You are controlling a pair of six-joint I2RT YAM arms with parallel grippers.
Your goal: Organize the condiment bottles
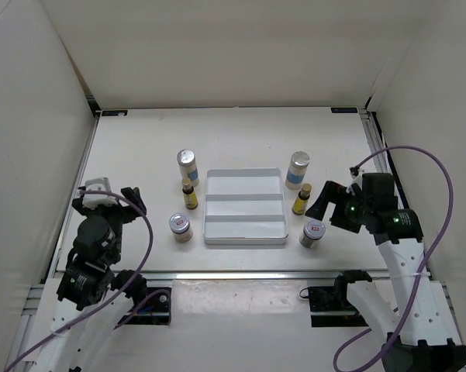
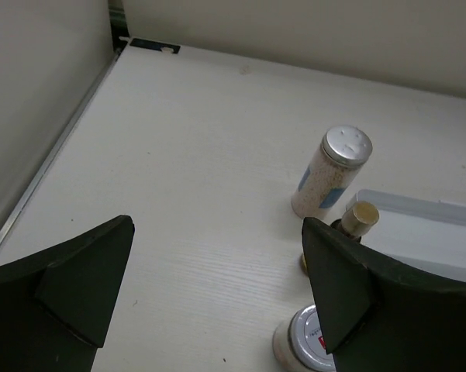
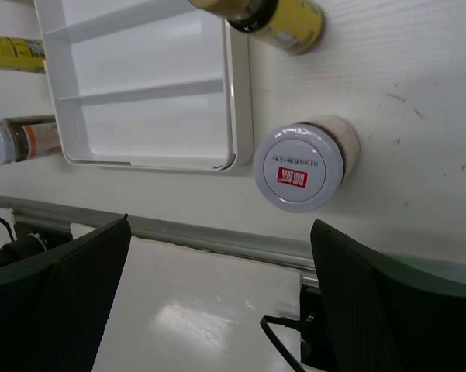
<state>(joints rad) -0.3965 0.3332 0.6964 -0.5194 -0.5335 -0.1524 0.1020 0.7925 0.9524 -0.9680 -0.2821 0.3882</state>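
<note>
Six condiment bottles stand round a white divided tray [image 1: 243, 206]. On its left are a tall white bottle [image 1: 187, 165], a tiny yellow bottle [image 1: 189, 194] and a silver-lidded jar [image 1: 180, 227]. On its right are a tall white bottle [image 1: 298, 169], a tiny yellow bottle [image 1: 302, 199] and a jar [image 1: 312, 232]. My left gripper [image 1: 108, 200] is open and empty, left of the left group; its wrist view shows the tall bottle [image 2: 333, 172], yellow bottle [image 2: 360, 221] and jar [image 2: 310, 341]. My right gripper [image 1: 326, 203] is open and empty, just right of the right jar [image 3: 298, 167] and yellow bottle [image 3: 279, 19].
The tray [image 3: 147, 93] has three empty compartments. White walls close in the table on the left, back and right. A metal rail [image 1: 217, 273] runs along the near edge. The tray's corner [image 2: 419, 225] shows in the left wrist view.
</note>
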